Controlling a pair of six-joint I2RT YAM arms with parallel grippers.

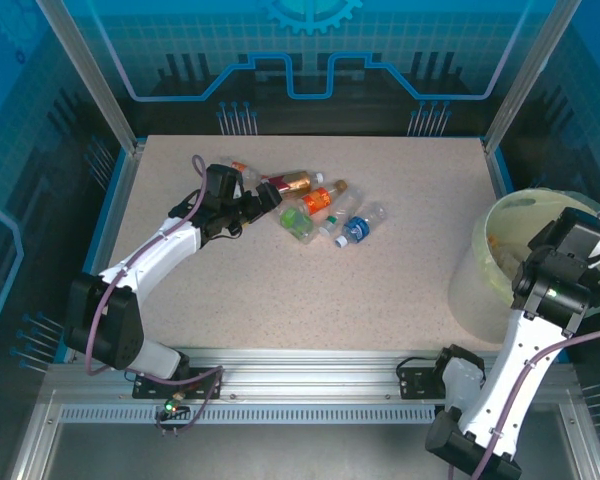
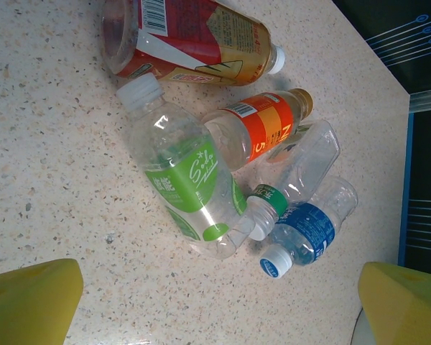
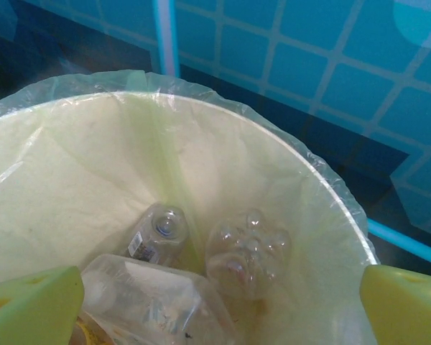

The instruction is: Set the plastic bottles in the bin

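Several plastic bottles lie in a loose cluster on the table: a red-labelled one (image 2: pixel 194 39), an orange-labelled one (image 2: pixel 262 133), a green-labelled one (image 2: pixel 183 180), a clear one with a green neck band (image 2: pixel 302 169) and a blue-labelled one (image 2: pixel 309 230). From above the cluster (image 1: pixel 320 205) sits left of centre at the back. My left gripper (image 1: pixel 268 198) (image 2: pixel 215 316) hovers open just short of the green bottle, nothing between its yellow fingers (image 2: pixel 32 302). My right gripper (image 1: pixel 536 270) (image 3: pixel 215 316) hangs open over the bin (image 1: pixel 477 285) (image 3: pixel 93 165), which holds clear bottles (image 3: pixel 248 251).
One more bottle with an orange cap (image 1: pixel 242 169) lies behind the left gripper. The bin stands off the table's right edge. Blue enclosure walls (image 1: pixel 310 60) ring the table, and a metal rail (image 1: pixel 310 360) runs along its near edge.
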